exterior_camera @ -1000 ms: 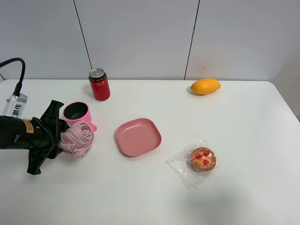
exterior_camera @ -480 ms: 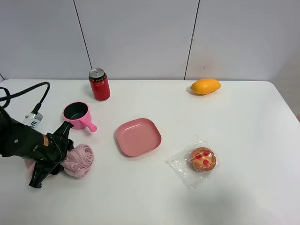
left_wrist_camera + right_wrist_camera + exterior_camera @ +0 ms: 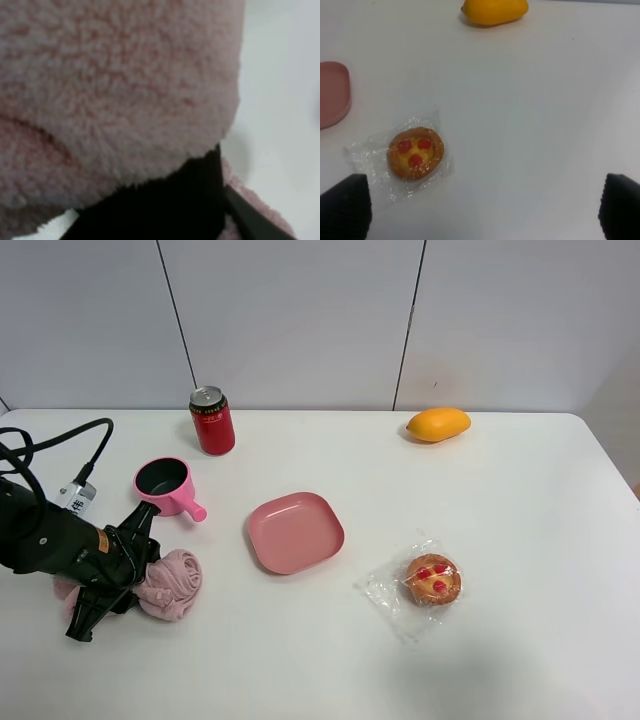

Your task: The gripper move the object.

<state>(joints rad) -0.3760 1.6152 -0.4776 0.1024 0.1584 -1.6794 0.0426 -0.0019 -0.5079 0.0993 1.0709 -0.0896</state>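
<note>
The dusty-pink rolled towel (image 3: 172,583) lies low at the front left of the white table, in front of the pink cup. My left gripper (image 3: 135,575), a black claw on a thick dark arm, is closed around the towel's left part. In the left wrist view the towel (image 3: 120,90) fills the picture, with one black finger (image 3: 165,200) pressed against it. The black band is hidden. My right gripper (image 3: 482,207) is open and empty above the table's right side, and it does not show in the exterior view.
A pink cup with a handle (image 3: 163,481) and a red can (image 3: 212,421) stand behind the towel. A pink square plate (image 3: 295,532) lies mid-table. A wrapped tart (image 3: 432,579) lies to the right and a mango (image 3: 438,424) at the back right.
My left gripper carried the towel from beside the pink cup toward the table's front. Over the last half second it only shifted slightly. The other objects stayed put.
</note>
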